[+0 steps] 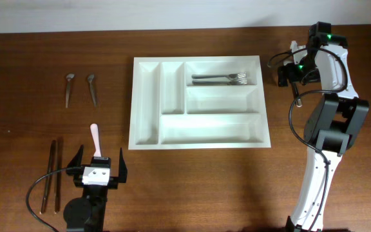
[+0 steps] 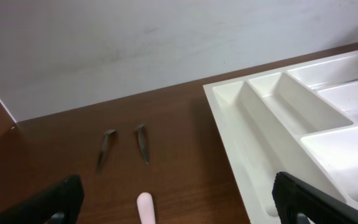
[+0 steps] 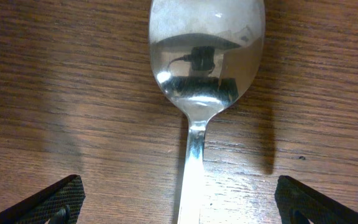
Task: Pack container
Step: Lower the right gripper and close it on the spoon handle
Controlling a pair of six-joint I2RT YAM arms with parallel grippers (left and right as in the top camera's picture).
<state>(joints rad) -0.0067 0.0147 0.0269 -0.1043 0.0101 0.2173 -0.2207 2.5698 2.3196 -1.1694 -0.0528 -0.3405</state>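
Both grippers stand with jaws wide apart: left gripper [image 1: 99, 160] above a smooth pink handle [image 1: 95, 136], right gripper [image 3: 179, 202] above one glossy steel spoon [image 3: 205, 56]. White moulded plastic container [image 1: 145, 103], five compartments, lies centred on the grained wooden table [image 1: 37, 51], two metal forks [image 1: 221, 78] in one long compartment.

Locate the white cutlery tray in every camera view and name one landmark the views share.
Overhead: the tray lies mid-table, with forks in its top right compartment.
Left wrist: the tray fills the right side, one corner near the centre.
Right wrist: not in it; only a spoon on the table.
Shared landmark: the pink handle left of the tray, in the overhead and left wrist views.
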